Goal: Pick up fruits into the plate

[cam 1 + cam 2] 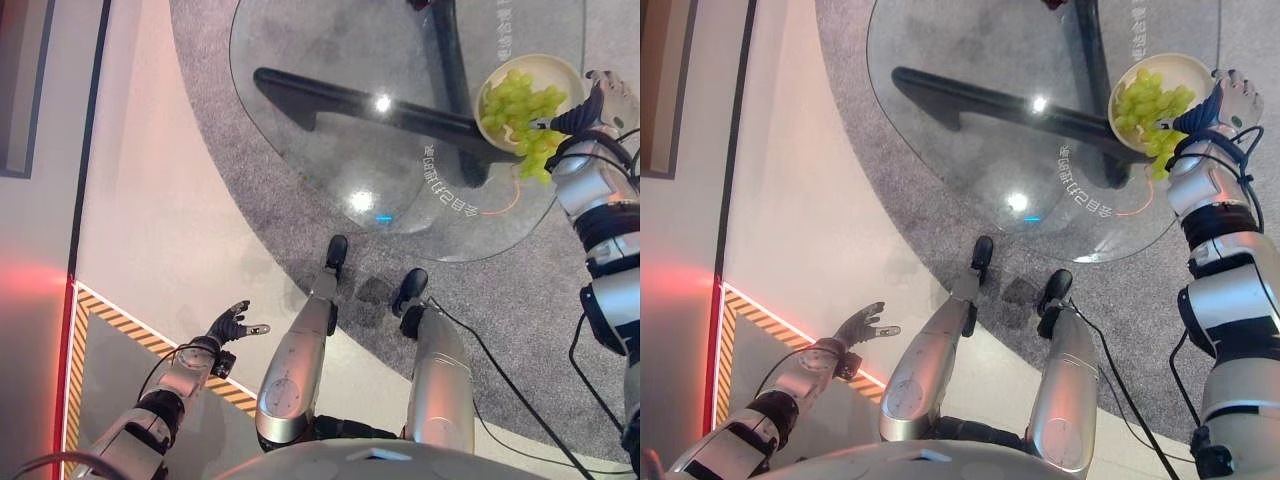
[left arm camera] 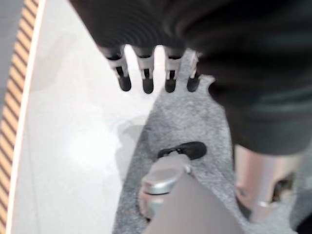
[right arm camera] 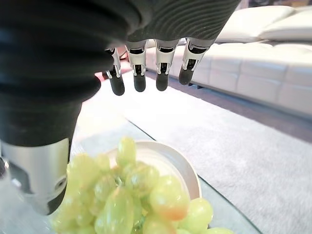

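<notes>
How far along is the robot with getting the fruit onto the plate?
Nearly done, it seems. A bunch of green grapes lies in the cream plate on the glass table, though part of the bunch hangs over the plate's near rim. The right hand is beside the plate with fingers straight, holding nothing. The left hand hangs open over the floor. What may be left is nudging the overhanging grapes in.

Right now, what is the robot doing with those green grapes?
The robot stands at a round glass table. A bunch of green grapes lies in a cream plate at the table's edge, with part of the bunch hanging over the plate's rim. The right hand is right beside the plate with its fingers straight, not gripping anything. The left hand hangs open low over the floor, away from the table.
</notes>
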{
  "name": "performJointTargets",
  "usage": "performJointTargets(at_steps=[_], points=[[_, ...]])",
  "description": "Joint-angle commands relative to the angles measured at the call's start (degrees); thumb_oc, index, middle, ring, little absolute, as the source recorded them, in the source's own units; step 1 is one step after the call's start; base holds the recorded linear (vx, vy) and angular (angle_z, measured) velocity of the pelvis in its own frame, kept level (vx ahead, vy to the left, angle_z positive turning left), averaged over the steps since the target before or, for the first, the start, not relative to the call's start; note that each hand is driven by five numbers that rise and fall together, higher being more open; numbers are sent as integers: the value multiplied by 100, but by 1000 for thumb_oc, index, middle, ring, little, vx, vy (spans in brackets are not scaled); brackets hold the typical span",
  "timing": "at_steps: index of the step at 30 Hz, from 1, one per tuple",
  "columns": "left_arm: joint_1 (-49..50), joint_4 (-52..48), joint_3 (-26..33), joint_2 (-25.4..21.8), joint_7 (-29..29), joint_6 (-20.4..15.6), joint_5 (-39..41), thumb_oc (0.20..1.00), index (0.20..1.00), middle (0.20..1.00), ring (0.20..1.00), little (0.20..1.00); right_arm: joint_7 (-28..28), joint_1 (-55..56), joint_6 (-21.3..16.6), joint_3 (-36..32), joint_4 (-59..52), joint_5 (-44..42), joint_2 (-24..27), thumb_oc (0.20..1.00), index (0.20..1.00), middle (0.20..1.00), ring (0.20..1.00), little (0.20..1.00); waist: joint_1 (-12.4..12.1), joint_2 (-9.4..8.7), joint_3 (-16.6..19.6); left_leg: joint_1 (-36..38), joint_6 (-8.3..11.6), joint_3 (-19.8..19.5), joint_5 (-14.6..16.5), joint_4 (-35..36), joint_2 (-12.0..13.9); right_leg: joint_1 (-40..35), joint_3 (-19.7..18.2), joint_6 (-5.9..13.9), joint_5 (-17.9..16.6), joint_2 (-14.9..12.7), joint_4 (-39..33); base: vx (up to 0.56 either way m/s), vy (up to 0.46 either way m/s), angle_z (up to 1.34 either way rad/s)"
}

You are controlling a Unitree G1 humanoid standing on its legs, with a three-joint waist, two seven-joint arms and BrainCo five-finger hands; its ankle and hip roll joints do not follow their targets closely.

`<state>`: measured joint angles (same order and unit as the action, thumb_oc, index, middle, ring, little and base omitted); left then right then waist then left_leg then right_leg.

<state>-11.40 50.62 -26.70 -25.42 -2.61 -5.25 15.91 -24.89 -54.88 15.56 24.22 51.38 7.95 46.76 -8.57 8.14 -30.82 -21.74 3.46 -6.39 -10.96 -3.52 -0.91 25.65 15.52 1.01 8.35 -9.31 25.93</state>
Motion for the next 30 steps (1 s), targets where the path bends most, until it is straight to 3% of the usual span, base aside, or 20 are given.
performJointTargets(at_steps=[1,8,10,15,21,30], points=[[383,510,231,42,-91,-95,87,1000,1000,1000,1000,1000,-98,580,-399,-253,-349,-484,-4,1000,1000,1000,1000,1000,225,-304,161,640,-258,628,1347,-463,-73,-721,-309,145,-196,390,-976,16,81,-14],[479,732,433,322,-59,43,41,1000,1000,1000,1000,1000,287,2807,-1023,-835,-1433,-1320,-1053,1000,1000,1000,1000,1000,523,-668,775,1370,-255,820,1415,-11,10,-1520,-476,285,-384,445,-1659,63,59,-19],[578,852,524,513,-30,127,-124,1000,1000,1000,1000,1000,749,3798,-1440,-1055,-1360,-1777,-1597,1000,1000,1000,1000,1000,612,-820,1132,1697,-262,937,1457,139,18,-1863,-550,365,-477,432,-1918,114,43,-15],[706,1258,649,792,-144,297,-363,1000,1000,1000,1000,1000,1799,4748,-1782,-1203,-393,-2808,-2710,1000,1000,1000,1000,1000,703,-967,1738,2192,-281,1104,1521,365,14,-2342,-574,461,-618,402,-2283,97,25,-10],[877,1843,968,1097,-299,423,-325,1000,1000,1000,1000,1000,2650,5327,-2016,-1255,1080,-2703,-3393,1000,1000,1000,1000,1000,828,-950,2214,2684,-309,1281,1563,666,0,-2760,-603,501,-688,394,-2563,40,61,-7],[1195,2232,1448,1247,-529,988,23,1000,1000,1000,1000,1000,2816,5670,-1543,-1497,2063,-2249,-3549,1000,1000,1000,1000,1000,959,-796,2459,3053,-363,1372,1662,820,-45,-3109,-641,475,-650,410,-2725,-22,57,-11]])
